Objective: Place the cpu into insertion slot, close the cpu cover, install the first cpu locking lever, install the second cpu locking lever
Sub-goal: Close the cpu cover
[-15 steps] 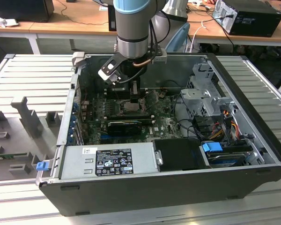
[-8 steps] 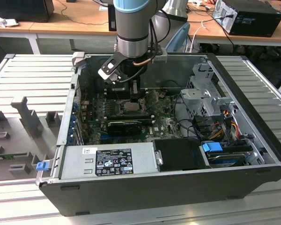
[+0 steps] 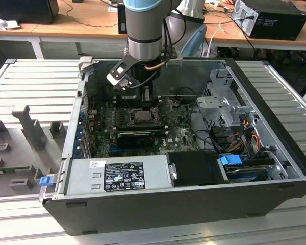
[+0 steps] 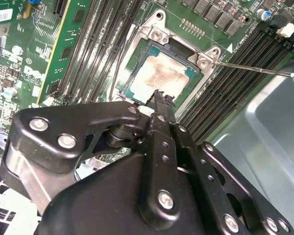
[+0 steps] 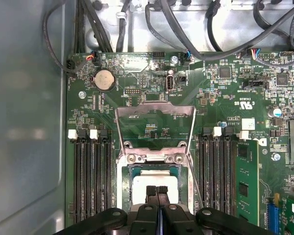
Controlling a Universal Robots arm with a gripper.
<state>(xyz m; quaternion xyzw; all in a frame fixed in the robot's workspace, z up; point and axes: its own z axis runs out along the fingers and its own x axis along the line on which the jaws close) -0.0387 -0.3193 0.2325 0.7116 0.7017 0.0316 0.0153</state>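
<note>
The gripper (image 5: 157, 192) has its two fingertips pressed together with nothing held between them, and it sits over the near edge of the cpu (image 5: 154, 177). The cpu lies flat in the insertion slot (image 5: 126, 182). Beyond it, the cpu cover (image 5: 154, 108) stands swung open above the green motherboard (image 5: 112, 93).

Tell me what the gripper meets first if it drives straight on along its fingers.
Probably the cpu: the shut gripper points at its top face near one edge. The gap between them is unclear.
</note>
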